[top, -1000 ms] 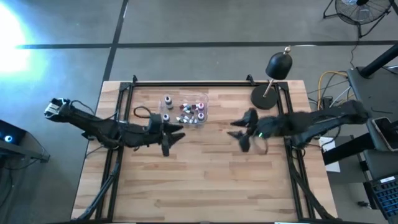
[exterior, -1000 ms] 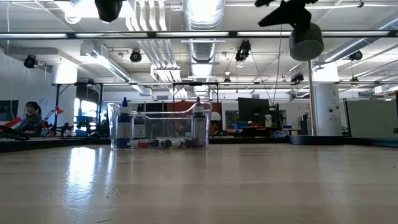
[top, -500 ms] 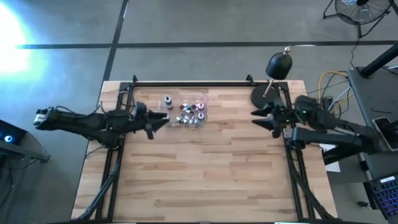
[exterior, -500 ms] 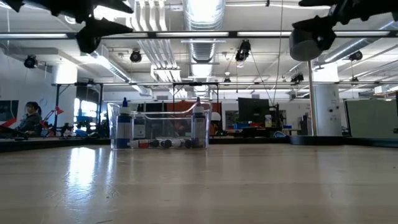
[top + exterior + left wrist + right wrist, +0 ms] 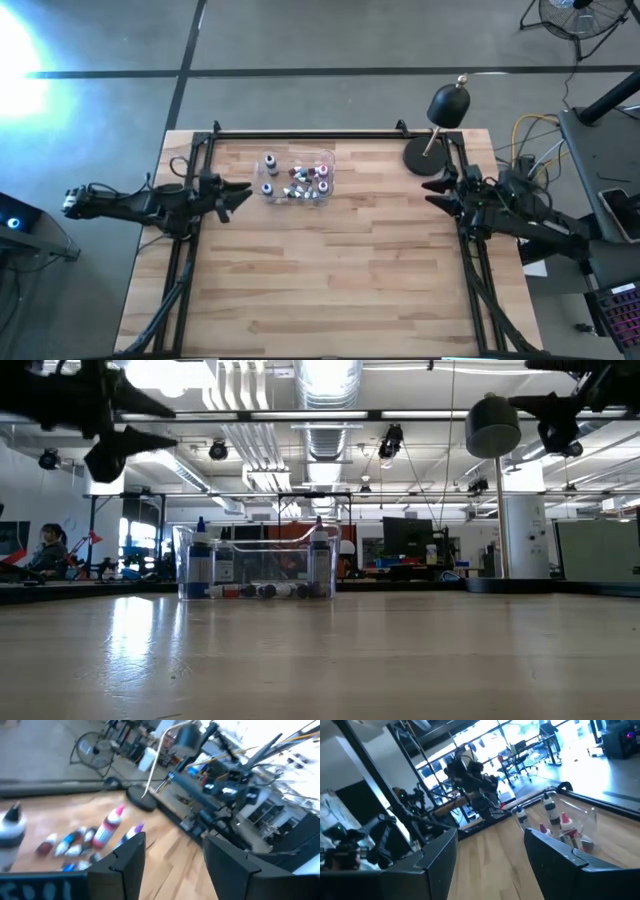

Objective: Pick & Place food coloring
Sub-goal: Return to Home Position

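Observation:
The food coloring bottles (image 5: pixel 300 180) sit in a clear plastic tray (image 5: pixel 328 158) on the far left part of the table. Four stand upright (image 5: pixel 269 164), and several lie on their sides on the tray's floor (image 5: pixel 262 591). The left wrist view shows an upright white-bodied bottle (image 5: pixel 11 827) and a red-capped one (image 5: pixel 107 827). My left gripper (image 5: pixel 238 198) hangs open above the table's left edge, left of the tray. My right gripper (image 5: pixel 430 193) is open above the right edge, far from the tray (image 5: pixel 585 820). Both are high in the low view (image 5: pixel 130 425) (image 5: pixel 560 420).
A black desk lamp stands at the far right corner, with its round base (image 5: pixel 425 155) on the wood and its head (image 5: pixel 448 105) raised. A black frame (image 5: pixel 300 133) runs along the far and side edges. Bare wood (image 5: pixel 330 280) fills the middle and near part.
Both arms have drawn back from the middle of the table. My left gripper moved toward the left edge and my right gripper toward the right edge, each also a little toward the far side. The bottles and tray have stayed where they were.

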`<state>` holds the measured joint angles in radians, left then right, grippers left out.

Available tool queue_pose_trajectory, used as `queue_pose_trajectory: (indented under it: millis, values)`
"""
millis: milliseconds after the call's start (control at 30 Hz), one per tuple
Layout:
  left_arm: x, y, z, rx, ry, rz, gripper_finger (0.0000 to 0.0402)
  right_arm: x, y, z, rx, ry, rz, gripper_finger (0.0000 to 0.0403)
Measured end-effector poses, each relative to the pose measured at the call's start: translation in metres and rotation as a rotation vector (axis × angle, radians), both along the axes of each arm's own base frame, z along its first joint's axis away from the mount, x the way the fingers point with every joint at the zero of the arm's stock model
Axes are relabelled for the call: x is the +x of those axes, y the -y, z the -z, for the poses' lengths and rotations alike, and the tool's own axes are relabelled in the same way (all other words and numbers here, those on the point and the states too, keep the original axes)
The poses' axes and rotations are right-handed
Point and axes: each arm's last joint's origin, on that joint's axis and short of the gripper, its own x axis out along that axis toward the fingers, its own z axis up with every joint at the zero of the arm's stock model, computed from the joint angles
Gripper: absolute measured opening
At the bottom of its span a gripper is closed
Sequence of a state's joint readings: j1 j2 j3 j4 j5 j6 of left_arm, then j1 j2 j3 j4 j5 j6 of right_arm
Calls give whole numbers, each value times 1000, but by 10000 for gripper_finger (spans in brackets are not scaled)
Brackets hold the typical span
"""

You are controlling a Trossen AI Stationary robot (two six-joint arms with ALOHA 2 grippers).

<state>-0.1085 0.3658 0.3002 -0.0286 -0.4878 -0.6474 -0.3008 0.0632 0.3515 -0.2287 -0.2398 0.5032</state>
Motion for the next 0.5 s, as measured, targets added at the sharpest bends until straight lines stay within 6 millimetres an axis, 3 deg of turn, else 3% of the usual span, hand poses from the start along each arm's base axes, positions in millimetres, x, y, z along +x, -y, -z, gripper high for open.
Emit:
queue_pose_trajectory:
  millis: [300,500]
  values:
    - [-7,-1,77,-12,-141,-8,172,6,2,32,31,-53,-1,224]
    - [-1,0,75,-21,-73,18,172,16,4,56,57,-140,-1,224]
